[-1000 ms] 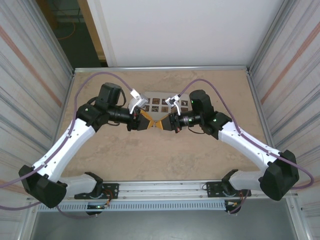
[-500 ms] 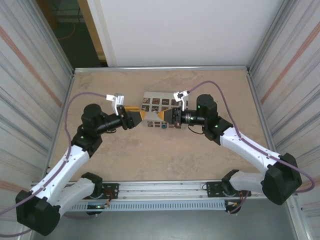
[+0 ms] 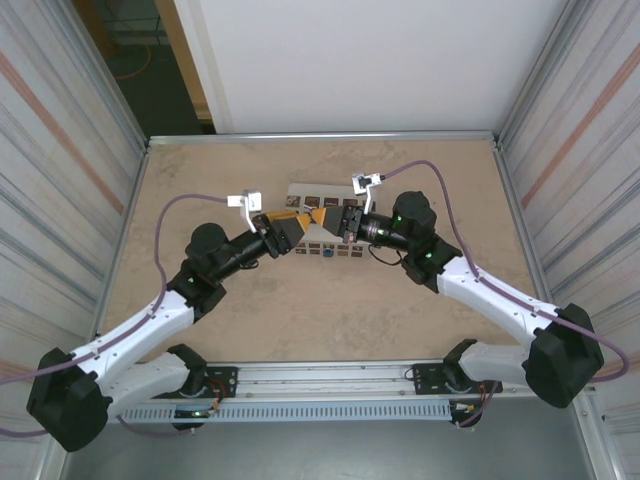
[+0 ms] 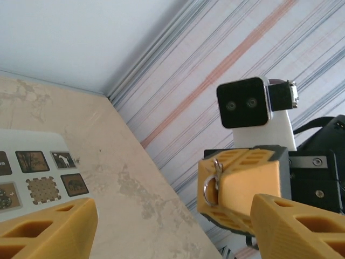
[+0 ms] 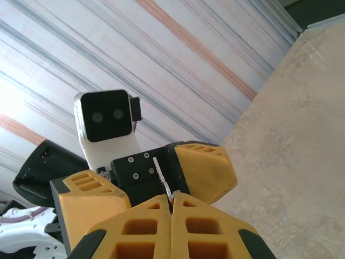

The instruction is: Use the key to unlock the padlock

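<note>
My right gripper point(image 5: 172, 198) is shut on the small silver key point(image 5: 163, 175); the blade sticks out past the fingertips. In the left wrist view the key point(image 4: 216, 171) and its ring point(image 4: 208, 189) show at the right gripper's point(image 4: 215, 186) tip. My left gripper point(image 4: 172, 216) is open and faces that tip at close range. From above, the left gripper point(image 3: 297, 226) and the right gripper point(image 3: 322, 219) meet tip to tip above the white box. The tiny blue padlock point(image 3: 328, 252) sits in the front row of tiles on the box, below both grippers.
The white box with brown tiles point(image 3: 302, 190) point(image 4: 38, 181) sits at the middle back of the tan table point(image 3: 300, 310). Striped walls point(image 3: 60, 200) close in left and right. Purple cables point(image 3: 420, 168) loop above both arms.
The left arm swung back in from the left, bringing its open gripper up to the right gripper's tip. The right gripper shifted slightly back, still holding the key.
</note>
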Tool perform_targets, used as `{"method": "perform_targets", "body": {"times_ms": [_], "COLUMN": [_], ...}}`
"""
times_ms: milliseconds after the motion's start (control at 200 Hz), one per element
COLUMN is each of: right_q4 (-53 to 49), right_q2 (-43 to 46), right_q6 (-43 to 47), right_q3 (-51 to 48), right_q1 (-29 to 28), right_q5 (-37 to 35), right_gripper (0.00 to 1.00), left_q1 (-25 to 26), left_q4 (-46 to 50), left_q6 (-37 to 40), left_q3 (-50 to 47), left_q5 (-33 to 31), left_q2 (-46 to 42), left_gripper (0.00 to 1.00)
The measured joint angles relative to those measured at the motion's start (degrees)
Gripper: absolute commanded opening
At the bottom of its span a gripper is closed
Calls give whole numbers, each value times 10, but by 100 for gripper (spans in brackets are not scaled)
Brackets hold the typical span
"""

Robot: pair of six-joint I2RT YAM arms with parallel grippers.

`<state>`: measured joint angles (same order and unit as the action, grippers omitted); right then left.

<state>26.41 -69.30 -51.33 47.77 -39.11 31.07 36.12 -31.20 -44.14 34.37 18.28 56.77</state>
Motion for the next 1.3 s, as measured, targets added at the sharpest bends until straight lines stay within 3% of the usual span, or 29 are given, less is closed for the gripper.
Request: {"method": "perform_targets", "body": {"times_ms": [165, 446, 656, 942, 1147, 1298], "right_q4": [4, 6, 6, 10, 3, -19], "right_q2": [-8, -13, -16, -18, -19, -4], "right_q6": [-8, -11, -12, -22, -21, 5], "right_q3": [0, -4, -4, -4, -4, -6], "right_q1": [-7, -8, -8, -7, -6, 10], "right_q5": [0, -10, -13, -13, -5, 25], "right_gripper": [0, 0, 0, 0, 23, 36], "left_q1": [0, 3, 3, 3, 4, -16], "left_q4": [-33, -51, -52, -51, -27, 77], "left_q6": [-16, -24, -23, -23, -6, 35], "left_q3": [0, 6, 12, 17, 22, 64], "left_q5": [-9, -7, -4, -2, -1, 30], "left_q2": [17, 30, 36, 36, 30, 15], "left_gripper": [56, 18, 14, 0, 0, 0]}}
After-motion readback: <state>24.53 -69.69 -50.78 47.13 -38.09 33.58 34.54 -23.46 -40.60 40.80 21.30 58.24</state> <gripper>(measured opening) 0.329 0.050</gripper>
